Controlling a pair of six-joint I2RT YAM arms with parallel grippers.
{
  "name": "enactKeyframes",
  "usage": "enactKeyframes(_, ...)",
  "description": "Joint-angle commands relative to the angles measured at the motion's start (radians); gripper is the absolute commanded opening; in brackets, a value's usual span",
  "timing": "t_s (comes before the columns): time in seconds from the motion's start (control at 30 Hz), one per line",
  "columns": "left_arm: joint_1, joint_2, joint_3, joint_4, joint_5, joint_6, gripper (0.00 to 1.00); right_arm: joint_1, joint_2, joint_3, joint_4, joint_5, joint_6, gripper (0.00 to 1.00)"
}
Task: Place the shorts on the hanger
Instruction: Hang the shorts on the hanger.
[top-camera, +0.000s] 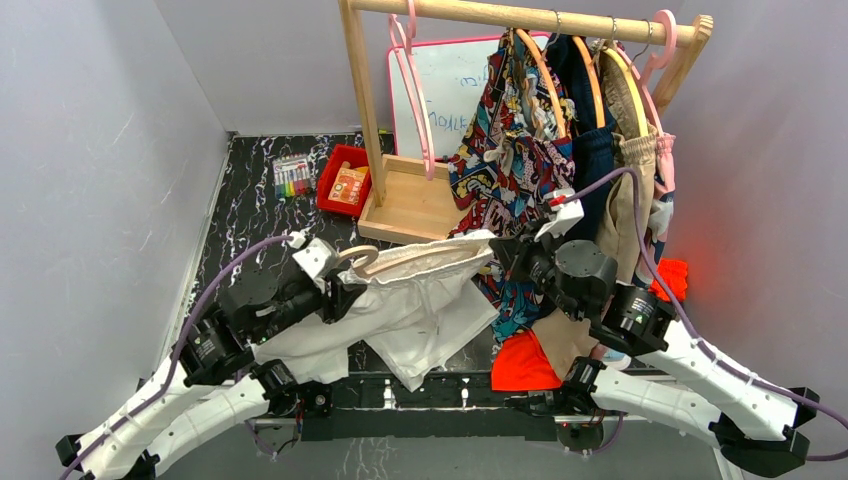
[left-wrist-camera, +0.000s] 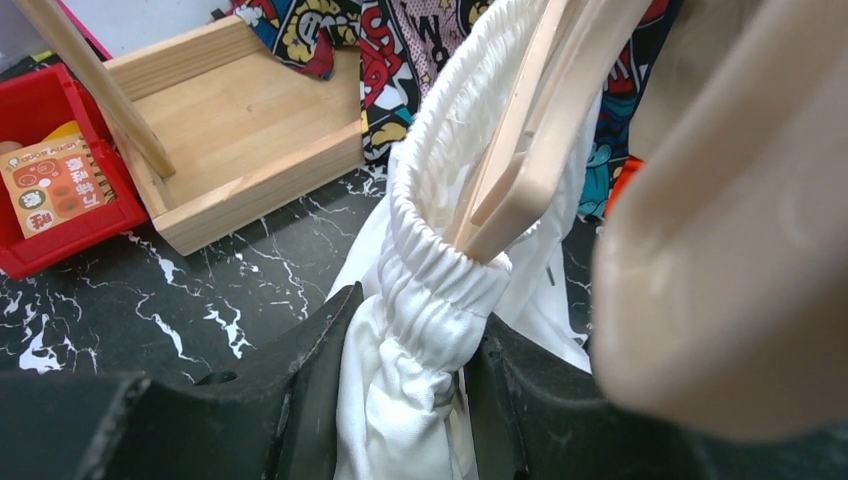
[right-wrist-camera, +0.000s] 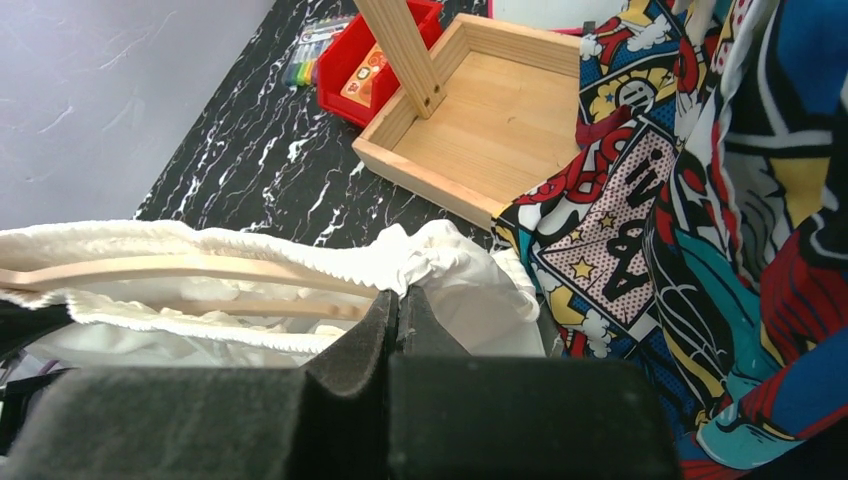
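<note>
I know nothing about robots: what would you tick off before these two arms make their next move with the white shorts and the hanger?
1. Left pincer clamped on the gathered waistband of the white cloth shorts: ok.
2. Right pincer shut on the waistband's other end: ok.
3. Pale cream triangular hanger tucked inside the waistband: ok.
4. Hanger's hook clear of the cloth: ok.
5. Hanger's end near the right pincer seated in the waistband: cannot tell, cloth hides it.
6. Colourful comic-print garment apart from the right pincer: cannot tell.

Marbled table (top-camera: 240, 195) bears wooden base (top-camera: 410, 210), red bin (top-camera: 328, 185).
</note>
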Motion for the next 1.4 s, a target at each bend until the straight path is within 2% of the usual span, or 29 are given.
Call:
enactKeyframes(0.0,0.001,0.050,0.051,-0.017,-0.025,0.046,0.00,-0.005,0.000,0.088,0.018,0.024,-0.048,0.00)
enactKeyframes(0.2,0.000,0.125,0.062,0.019,0.018,0.044,0.00,-0.006,0.023,0.110,0.022,-0.054,-0.064,0.00)
enactKeyframes(0.37,0.001,0.165,0.055,0.124,0.081,0.026,0.00,-0.005,0.101,0.157,0.058,-0.195,-0.064,0.00)
enactKeyframes(0.73,0.001,0.249,0.151,0.310,0.171,-0.005,0.00,-0.006,0.318,0.482,0.139,-0.530,-0.019,0.00)
enactKeyframes(1.03,0.001,0.207,0.084,0.430,0.187,-0.078,0.00,-0.005,0.309,0.265,0.254,-0.566,0.107,0.00)
enactKeyframes(1.37,0.001,0.209,0.077,0.480,0.227,-0.125,0.00,-0.005,0.343,0.316,0.355,-0.667,0.145,0.00)
